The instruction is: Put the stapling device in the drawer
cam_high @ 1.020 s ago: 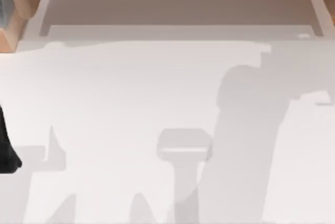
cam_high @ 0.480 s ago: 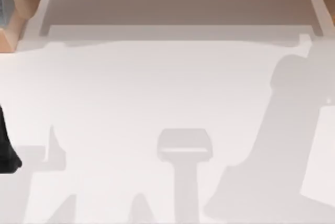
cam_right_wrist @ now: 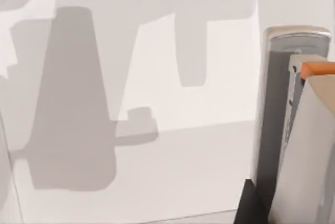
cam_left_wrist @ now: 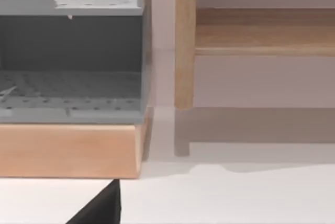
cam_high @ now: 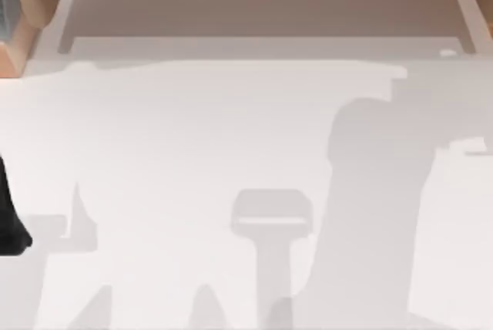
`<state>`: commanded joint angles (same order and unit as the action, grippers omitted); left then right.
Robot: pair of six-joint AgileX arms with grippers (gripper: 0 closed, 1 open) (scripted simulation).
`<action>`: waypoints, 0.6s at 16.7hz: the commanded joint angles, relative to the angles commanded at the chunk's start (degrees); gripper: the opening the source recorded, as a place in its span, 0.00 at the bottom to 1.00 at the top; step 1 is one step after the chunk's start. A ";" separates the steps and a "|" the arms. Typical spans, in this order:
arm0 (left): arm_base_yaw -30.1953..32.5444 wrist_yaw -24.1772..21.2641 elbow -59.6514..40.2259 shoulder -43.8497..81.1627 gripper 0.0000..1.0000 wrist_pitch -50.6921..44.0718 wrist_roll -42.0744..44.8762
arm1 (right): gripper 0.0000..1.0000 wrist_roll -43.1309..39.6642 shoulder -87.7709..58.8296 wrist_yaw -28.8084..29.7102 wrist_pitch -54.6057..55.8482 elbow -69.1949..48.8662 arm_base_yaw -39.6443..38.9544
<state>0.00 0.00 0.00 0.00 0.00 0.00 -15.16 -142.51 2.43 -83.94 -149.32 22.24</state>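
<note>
Top view: the right arm's shadow (cam_high: 377, 214) is back near 5 o'clock, having swung out to the 3 o'clock edge half a second ago; the right arm (cam_high: 462, 230) itself is out of view. I read this as the arm coming back inward with its load, though the delivery is not yet made. A wooden frame stands at 12 o'clock, and I see nothing lying beneath it. The left arm (cam_high: 8, 222) sits parked at 9 o'clock, unmoved over the last second; I cannot tell its gripper's state.

Left wrist view: I look at the wooden frame (cam_left_wrist: 185, 41) and a grey perforated shelf (cam_left_wrist: 73, 93); there is no change here that bears on the task.

Right wrist view: the right gripper (cam_right_wrist: 301, 77) carries the stapling device (cam_right_wrist: 277, 103) clear above the table, and its jaws look closed on it, with a black finger (cam_right_wrist: 316, 69) pressed against its side. The long axis runs along the fingers, and the rounded end points outward, away from the wrist, reaching past the fingertip; I cannot tell its heading over the table.
</note>
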 joint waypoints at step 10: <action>0.00 0.00 0.00 0.00 1.00 0.00 0.00 | 0.00 -2.70 -3.46 -1.22 3.29 5.74 -0.87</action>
<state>0.00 0.00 0.00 0.00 0.00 0.00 -17.86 -145.97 1.21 -80.65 -143.58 21.37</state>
